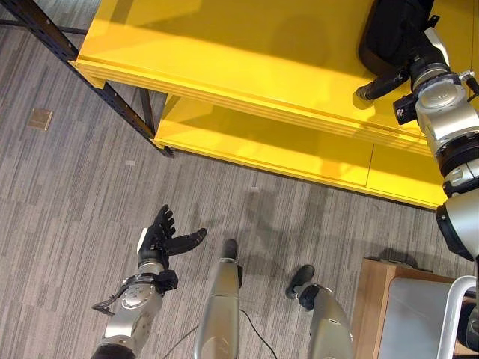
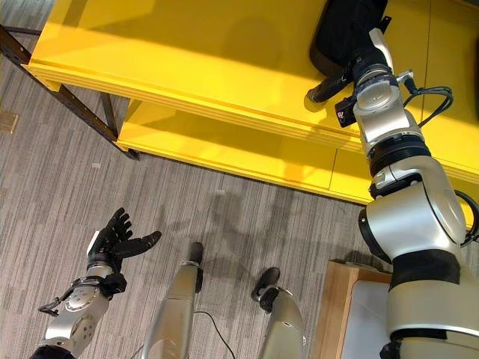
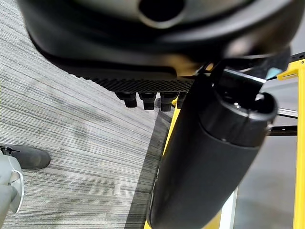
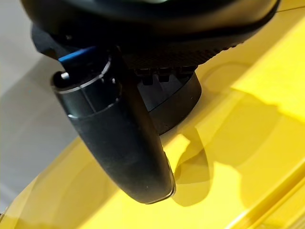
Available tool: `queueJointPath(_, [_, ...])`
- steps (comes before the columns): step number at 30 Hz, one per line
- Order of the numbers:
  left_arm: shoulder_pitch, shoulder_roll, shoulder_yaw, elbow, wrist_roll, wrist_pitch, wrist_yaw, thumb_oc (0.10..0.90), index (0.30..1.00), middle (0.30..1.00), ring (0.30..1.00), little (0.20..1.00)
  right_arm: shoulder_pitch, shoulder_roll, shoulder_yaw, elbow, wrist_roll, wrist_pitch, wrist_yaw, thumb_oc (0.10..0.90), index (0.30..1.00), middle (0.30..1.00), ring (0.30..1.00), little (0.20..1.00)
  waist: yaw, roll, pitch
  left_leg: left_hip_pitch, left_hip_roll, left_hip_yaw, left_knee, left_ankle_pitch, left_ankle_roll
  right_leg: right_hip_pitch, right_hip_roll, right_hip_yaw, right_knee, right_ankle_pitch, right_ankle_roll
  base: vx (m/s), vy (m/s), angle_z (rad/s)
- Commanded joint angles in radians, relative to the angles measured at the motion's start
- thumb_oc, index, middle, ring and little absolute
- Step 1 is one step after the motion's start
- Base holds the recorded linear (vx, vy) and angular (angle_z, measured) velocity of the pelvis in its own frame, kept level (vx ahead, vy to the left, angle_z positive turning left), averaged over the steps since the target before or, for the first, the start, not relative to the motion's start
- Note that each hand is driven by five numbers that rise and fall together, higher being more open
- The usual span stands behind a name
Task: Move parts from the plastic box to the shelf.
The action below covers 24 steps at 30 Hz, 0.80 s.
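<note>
A black rounded part [image 1: 389,34] lies on the top board of the yellow shelf [image 1: 224,52], at the far right. My right hand [image 2: 367,60] rests against this part [image 4: 178,107], with its thumb [image 2: 325,88] held straight out over the board and off the part. The fingers reach over the part without curling round it. My left hand [image 1: 161,239] hangs low over the grey carpet at the lower left, open, fingers spread and empty.
A lower yellow board [image 1: 262,149] runs under the top one. A dark steel post [image 1: 75,56] slants at the shelf's left end. A wooden-edged stand with a pale grey top [image 1: 374,299] is at the lower right. A small brass plate [image 1: 40,118] sits in the floor.
</note>
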Motion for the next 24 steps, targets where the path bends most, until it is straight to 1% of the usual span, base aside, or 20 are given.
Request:
queueJointPath(1, [0.008,0.055,0.067,-0.052,0.004,-0.087,-0.013,0.9,1.0,1.0,1.0,1.0,-0.094,-0.119,0.04,-0.045,-0.049,-0.055,-0.021,0.9,1.0,1.0,1.0,1.0,0.001,-0.025,0.0,-0.015,-0.005,-0.006,0.057,-0.082,0.001,0.156,0.028,0.048,0.021,-0.136,0.081,0.0,0.0,0.0])
queueJointPath(11, [0.01,0.05,0.072,-0.05,0.004,-0.085,-0.018,0.9,1.0,1.0,1.0,1.0,-0.056,-0.13,0.031,-0.071,-0.051,-0.056,-0.007,0.9,1.0,1.0,1.0,1.0,-0.006,-0.029,0.004,-0.015,-0.002,-0.003,0.057,-0.082,0.002,0.151,0.029,0.047,0.023,-0.131,0.082,0.0,0.0,0.0])
queueJointPath(24, [0.013,0.049,0.08,-0.053,0.006,-0.085,-0.025,0.9,1.0,1.0,1.0,1.0,-0.039,-0.161,0.054,-0.067,-0.087,-0.053,0.018,0.9,1.0,1.0,1.0,1.0,-0.011,-0.035,0.007,-0.017,0.0,-0.002,0.055,-0.082,0.001,0.151,0.031,0.049,0.021,-0.131,0.082,0.0,0.0,0.0])
